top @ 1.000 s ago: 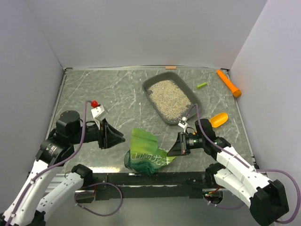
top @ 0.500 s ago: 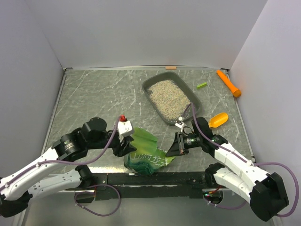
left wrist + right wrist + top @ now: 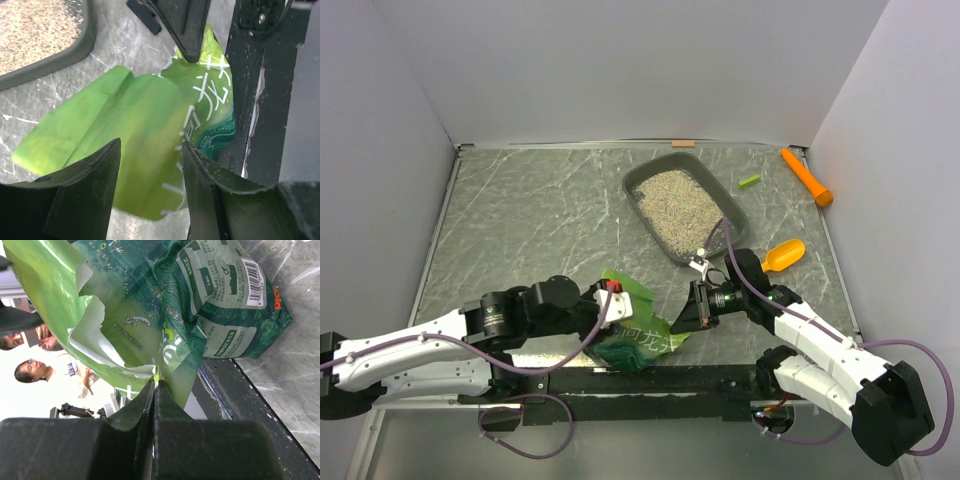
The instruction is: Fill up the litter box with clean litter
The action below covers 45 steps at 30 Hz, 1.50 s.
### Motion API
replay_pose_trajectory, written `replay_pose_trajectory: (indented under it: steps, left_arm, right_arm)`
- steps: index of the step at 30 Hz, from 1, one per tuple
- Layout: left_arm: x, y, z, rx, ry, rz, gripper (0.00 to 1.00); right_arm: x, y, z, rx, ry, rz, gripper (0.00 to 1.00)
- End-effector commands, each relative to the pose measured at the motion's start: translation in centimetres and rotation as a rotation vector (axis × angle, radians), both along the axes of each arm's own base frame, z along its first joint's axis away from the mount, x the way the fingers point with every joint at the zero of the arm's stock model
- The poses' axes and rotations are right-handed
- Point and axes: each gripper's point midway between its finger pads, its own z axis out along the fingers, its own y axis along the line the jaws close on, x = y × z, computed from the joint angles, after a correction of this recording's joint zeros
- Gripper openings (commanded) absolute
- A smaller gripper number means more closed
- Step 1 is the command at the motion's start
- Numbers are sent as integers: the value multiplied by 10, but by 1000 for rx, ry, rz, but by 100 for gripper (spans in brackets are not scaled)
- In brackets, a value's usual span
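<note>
Right gripper, jaws pressed flat together: pinches the torn upper edge of the green bag, with the printed side and barcode turned toward the wrist camera. Left gripper, jaws moderately apart and holding nothing: hovers over the bag's plain light-green flap, fingers to either side of it; contact with the film cannot be told. Bag slumped on the table at the near edge, between the two grippers. Beyond the bag, toward the far right: litter box, set diagonally, its floor covered with clean litter. Just right of the box's near corner, an orange-yellow scoop. Well apart, by the far right wall, an orange stick and a small green piece.
</note>
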Motion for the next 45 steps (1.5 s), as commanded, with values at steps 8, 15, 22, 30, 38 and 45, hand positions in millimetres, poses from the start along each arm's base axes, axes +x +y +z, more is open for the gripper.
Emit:
replay_pose_trajectory:
  steps: [8,15,22,30,38,45]
  left_arm:
    - [0,-9,-13,89,-59,-65,60]
    - [-17,-7,-26,118,27,-122,59]
    - [-25,-3,-40,152,65,-149,40]
    - [-29,-5,-49,177,72,-165,1]
    - [-14,2,-43,176,27,-83,1]
    - [10,10,-30,156,-31,68,1]
  right_arm:
    - [5,5,9,30,-60,11,0]
    - [4,5,8,30,-59,10,0]
    - [5,6,10,30,-63,11,0]
    - [16,4,27,3,-153,-22,37]
    - [88,-40,87,-269,-640,-294,71]
    - [62,-10,147,-17,-1023,-81,69]
